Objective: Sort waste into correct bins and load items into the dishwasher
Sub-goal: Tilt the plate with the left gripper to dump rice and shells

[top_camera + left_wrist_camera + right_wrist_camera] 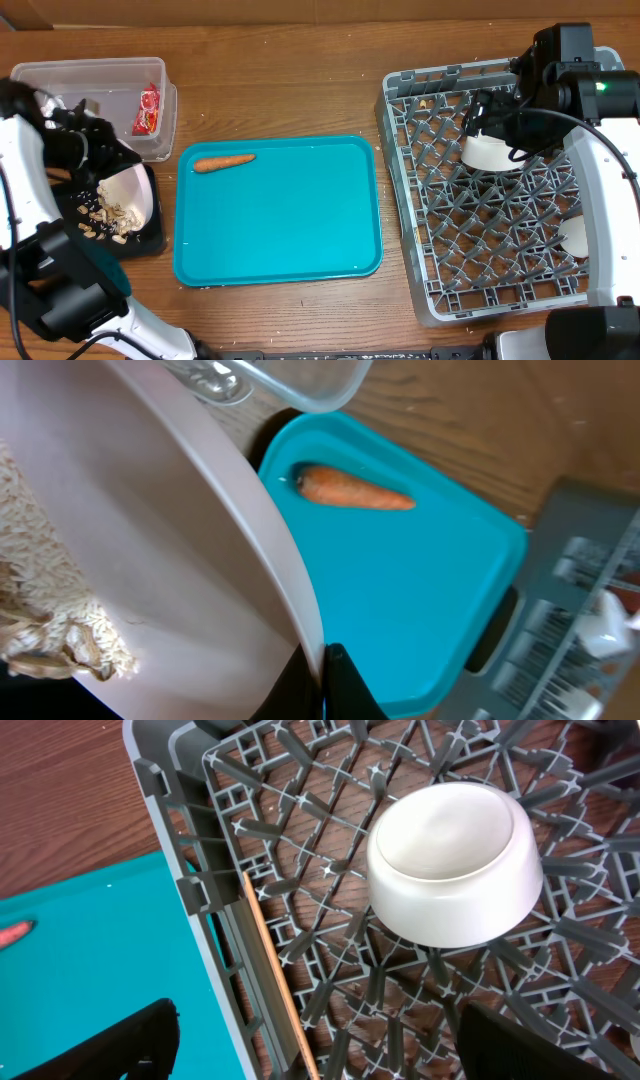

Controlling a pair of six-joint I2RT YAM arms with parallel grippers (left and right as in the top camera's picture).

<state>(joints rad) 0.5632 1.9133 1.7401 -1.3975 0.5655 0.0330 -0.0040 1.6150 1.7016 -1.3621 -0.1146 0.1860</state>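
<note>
My left gripper [322,660] is shut on the rim of a white bowl [150,550] and holds it tilted over the black tray [152,240]. Beige food scraps with rice crumbs [45,620] cling inside the bowl, and more lie in the black tray [105,218]. The orange carrot [222,161] lies on the teal tray [280,220]. The red wrapper [148,110] is in the clear tub [100,68]. My right gripper [330,1040] is open and empty over the grey dish rack [480,290], beside an upside-down white bowl [455,860]. A wooden chopstick [275,980] lies along the rack's wall.
A white dish [572,238] stands in the rack's right side, half hidden by my right arm. The teal tray lies between the black tray and the rack. My left arm covers part of the clear tub. The paper ball is partly in view in the clear tub, and the cup is out of view.
</note>
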